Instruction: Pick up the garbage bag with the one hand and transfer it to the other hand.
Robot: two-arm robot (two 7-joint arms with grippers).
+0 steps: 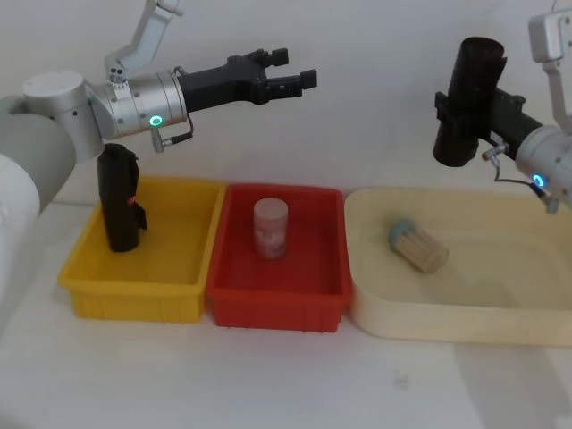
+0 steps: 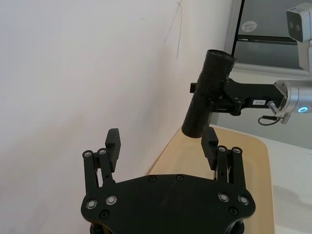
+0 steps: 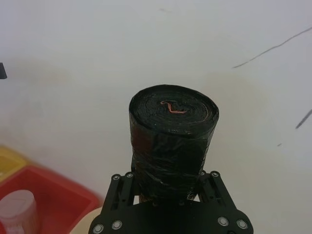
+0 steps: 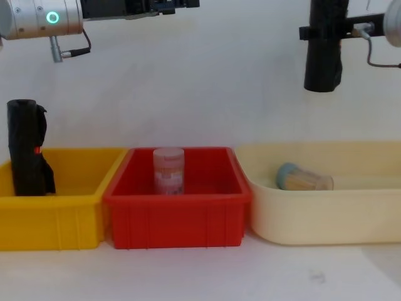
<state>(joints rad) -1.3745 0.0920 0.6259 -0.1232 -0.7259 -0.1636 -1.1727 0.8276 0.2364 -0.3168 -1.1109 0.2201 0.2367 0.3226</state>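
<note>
The garbage bag, a thick black roll with a small red mark on its end, hangs upright in the air at the right, above the cream tub. My right gripper, the other hand with the blue ring light, is shut on its middle. The left gripper, the one hand with the green-teal ring, is open and holds nothing, high above the red bin and pointing right. From the left wrist, the left gripper faces the held garbage bag some way off.
A slimmer, lumpier black roll stands in the yellow bin. The red bin holds an upright pinkish jar. A cream tub at the right holds a toothpick container on its side.
</note>
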